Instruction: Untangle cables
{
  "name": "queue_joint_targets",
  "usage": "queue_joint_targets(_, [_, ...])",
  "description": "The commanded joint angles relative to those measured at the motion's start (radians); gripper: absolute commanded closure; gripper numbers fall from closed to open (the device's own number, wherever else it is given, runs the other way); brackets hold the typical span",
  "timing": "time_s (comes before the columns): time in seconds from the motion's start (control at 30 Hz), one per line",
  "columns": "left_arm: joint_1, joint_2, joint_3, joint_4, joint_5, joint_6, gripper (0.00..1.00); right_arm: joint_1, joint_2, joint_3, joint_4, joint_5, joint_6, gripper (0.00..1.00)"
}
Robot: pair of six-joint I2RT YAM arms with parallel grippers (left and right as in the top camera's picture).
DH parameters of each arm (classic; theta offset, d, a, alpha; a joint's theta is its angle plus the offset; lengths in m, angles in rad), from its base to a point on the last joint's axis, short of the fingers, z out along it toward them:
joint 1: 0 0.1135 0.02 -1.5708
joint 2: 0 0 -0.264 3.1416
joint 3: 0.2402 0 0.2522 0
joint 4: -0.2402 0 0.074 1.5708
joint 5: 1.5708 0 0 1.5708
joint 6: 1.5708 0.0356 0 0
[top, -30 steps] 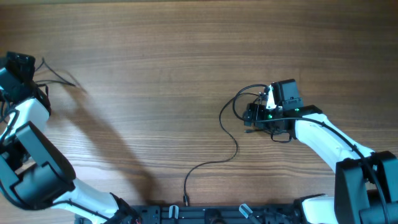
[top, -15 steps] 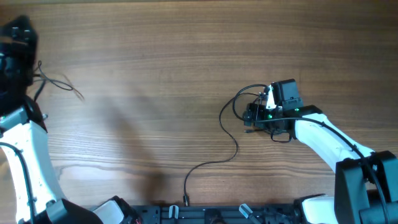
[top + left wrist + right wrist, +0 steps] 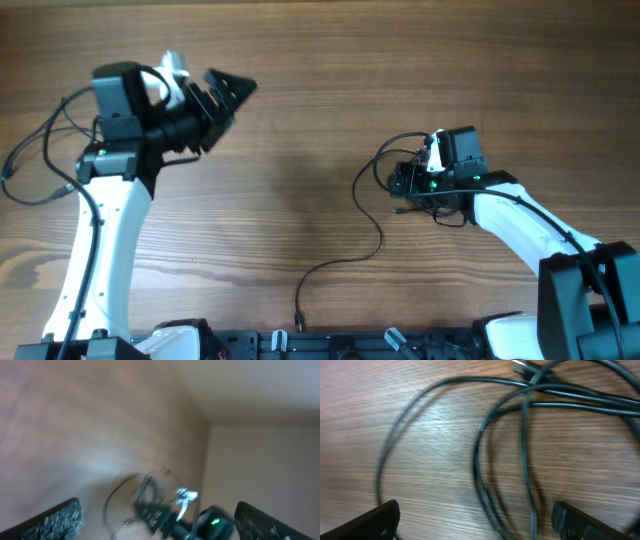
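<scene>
The cables (image 3: 372, 215) are thin black wires on the wooden table. They form a tangle of loops by my right gripper, and one strand runs down to a plug (image 3: 298, 322) near the front edge. My right gripper (image 3: 402, 182) is open and low over the tangle. In the right wrist view the loops (image 3: 526, 455) lie crossed on the wood between its fingers, with a plug (image 3: 521, 366) at the top. My left gripper (image 3: 232, 105) is open and empty, raised at the upper left and pointing right. Its blurred wrist view shows the distant tangle (image 3: 145, 497).
Another loose cable lies on the table near the left table edge. A black rail with clips (image 3: 330, 345) runs along the front edge. The right arm (image 3: 520, 225) reaches in from the lower right.
My left arm has swung in from the far left edge to the upper left of the table, its open gripper now pointing right. The right gripper and the cables have barely moved.
</scene>
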Motion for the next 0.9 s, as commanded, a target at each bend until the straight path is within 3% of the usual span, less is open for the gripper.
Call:
queue_joint_targets(0.0, [-0.027,-0.011,0.003,-0.117,-0.128,0.063,0.0,-0.002,0.015,-0.01,0.008,-0.097,0.082,0.0])
queue_joint_targets(0.2, [-0.097,-0.011,0.003,-0.264,-0.251,0.087,0.0,-0.002,-0.061,0.043,0.003,-0.248,0.015,0.0])
queue_joint_targets(0.4, [-0.223,-0.011,0.003,-0.273,-0.268,0.111,0.0,-0.002,-0.372,0.133,-0.227,0.045,0.054,0.0])
queue_joint_targets(0.63, [-0.443,0.026,0.001,-0.217,-0.419,0.111,0.0,-0.002,-0.746,0.146,-0.433,0.316,0.154,0.0])
queue_joint_targets(0.77, [-0.572,0.082,0.001,-0.209,-0.612,0.111,0.11,-0.002,-0.872,0.146,-0.553,0.404,0.226,0.0])
queue_joint_targets(0.87, [-0.662,0.145,0.001,-0.188,-0.653,0.111,0.13,-0.002,-0.92,0.146,-0.636,0.441,0.255,0.0])
